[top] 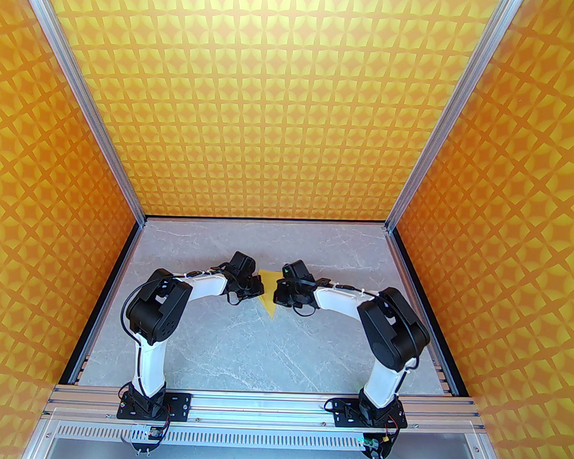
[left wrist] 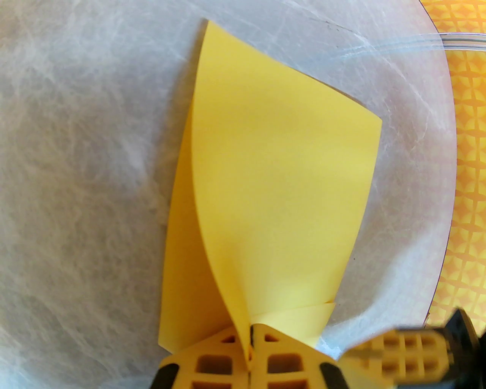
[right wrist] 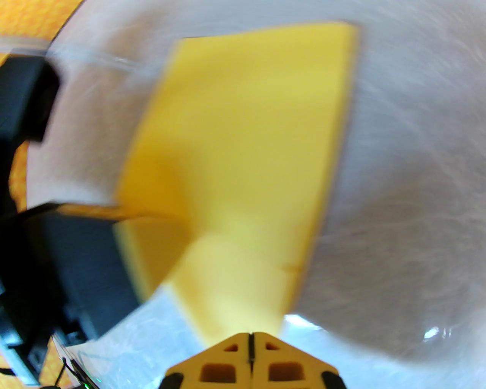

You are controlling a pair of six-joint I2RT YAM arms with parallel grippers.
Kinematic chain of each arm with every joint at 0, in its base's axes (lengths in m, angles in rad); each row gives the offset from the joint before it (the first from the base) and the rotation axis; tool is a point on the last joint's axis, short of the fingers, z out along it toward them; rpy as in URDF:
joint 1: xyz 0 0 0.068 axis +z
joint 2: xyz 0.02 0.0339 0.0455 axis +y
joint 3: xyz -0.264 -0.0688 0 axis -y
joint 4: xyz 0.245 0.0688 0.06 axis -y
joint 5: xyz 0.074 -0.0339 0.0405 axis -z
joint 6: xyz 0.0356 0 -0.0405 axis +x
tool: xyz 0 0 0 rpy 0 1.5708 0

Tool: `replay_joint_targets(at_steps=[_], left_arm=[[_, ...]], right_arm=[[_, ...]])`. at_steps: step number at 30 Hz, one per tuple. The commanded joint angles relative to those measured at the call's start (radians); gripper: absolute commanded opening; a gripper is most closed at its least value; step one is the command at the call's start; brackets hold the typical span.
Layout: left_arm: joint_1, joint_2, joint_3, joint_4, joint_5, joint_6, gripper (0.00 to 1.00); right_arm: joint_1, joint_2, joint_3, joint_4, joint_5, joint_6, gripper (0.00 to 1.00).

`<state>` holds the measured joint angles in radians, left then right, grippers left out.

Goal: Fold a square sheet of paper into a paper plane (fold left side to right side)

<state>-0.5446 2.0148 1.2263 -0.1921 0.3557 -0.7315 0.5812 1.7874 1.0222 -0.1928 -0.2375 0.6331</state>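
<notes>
Gripping the paper plane (top: pixel 268 296) above the table (top: pixel 217 353): left claw (left wrist: pixel 249 342).

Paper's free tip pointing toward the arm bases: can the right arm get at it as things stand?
Probably, but not yet. The tip juts over the table beside the right gripper, nothing in the way. That gripper is shut, though not on the paper as the left gripper is, so it must open first.

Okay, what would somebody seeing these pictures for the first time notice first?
The orange star-patterned walls dominate, rising around the grey veined table. At its middle, the left gripper and right gripper meet, both shut, only the left one on a bright yellow paper, partly folded.
</notes>
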Motion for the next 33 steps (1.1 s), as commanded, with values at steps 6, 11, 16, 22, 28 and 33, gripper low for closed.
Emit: replay_joint_targets(at_steps=[6,11,16,22,28,33], left_arm=[[-0.006,-0.002,0.059,-0.096,-0.024,0.006,0.00],[-0.008,0.009,0.071,-0.106,-0.024,-0.003,0.00],[-0.006,0.021,0.082,-0.118,-0.024,-0.004,0.00],[-0.005,0.036,0.084,-0.126,-0.024,-0.002,0.00],[-0.005,0.042,0.088,-0.126,-0.025,-0.002,0.00],[-0.005,0.042,0.090,-0.125,-0.024,0.000,0.00]], right_arm=[[0.042,0.095,0.114,-0.096,0.008,-0.092,0.00],[0.051,0.131,0.104,-0.109,0.010,-0.100,0.00],[0.054,0.153,0.105,-0.152,0.003,-0.118,0.00],[0.070,0.071,0.071,-0.172,0.020,-0.117,0.00],[0.081,0.034,0.043,-0.187,0.014,-0.105,0.00],[0.085,0.039,0.010,-0.188,0.021,-0.110,0.00]])
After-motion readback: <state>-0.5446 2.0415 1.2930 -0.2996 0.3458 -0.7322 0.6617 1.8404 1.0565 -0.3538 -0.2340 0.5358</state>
